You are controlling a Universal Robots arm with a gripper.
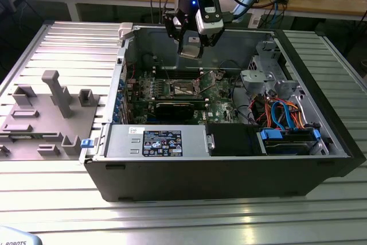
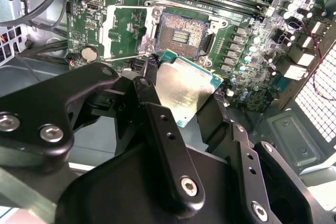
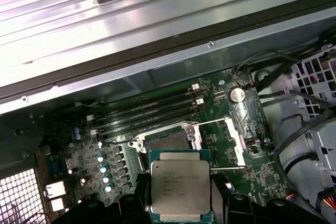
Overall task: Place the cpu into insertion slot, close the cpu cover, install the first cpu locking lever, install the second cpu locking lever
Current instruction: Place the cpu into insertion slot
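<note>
1. First wrist view: the cpu (image 3: 180, 187) shows its silvery-grey metal top to the camera. It is pinched at two opposite edges between the black fingers (image 2: 149, 72) of the gripper (image 2: 185, 86).
2. The cpu hangs over the board and is not seated. In both wrist views its far edge overlaps the near part of the insertion slot (image 3: 167, 141).
3. The insertion slot is bare; its dark contact field inside the metal rim is seen in the second wrist view.
4. The cpu cover (image 3: 239, 141) is swung open to one side of the slot, with green board showing through its window.
5. Long memory slots (image 3: 147, 111) run along the slot's far side on the green motherboard (image 3: 79, 150). A coin cell (image 3: 237, 94) sits near the cover.
6. Exterior view: the arm reaches down into the open computer case (image 1: 229, 176), with the gripper well above the board.
7. The case lies on a ribbed metal tabletop (image 1: 172, 222). Grey fixture blocks (image 1: 51, 113) stand on the exterior view's left.
</note>
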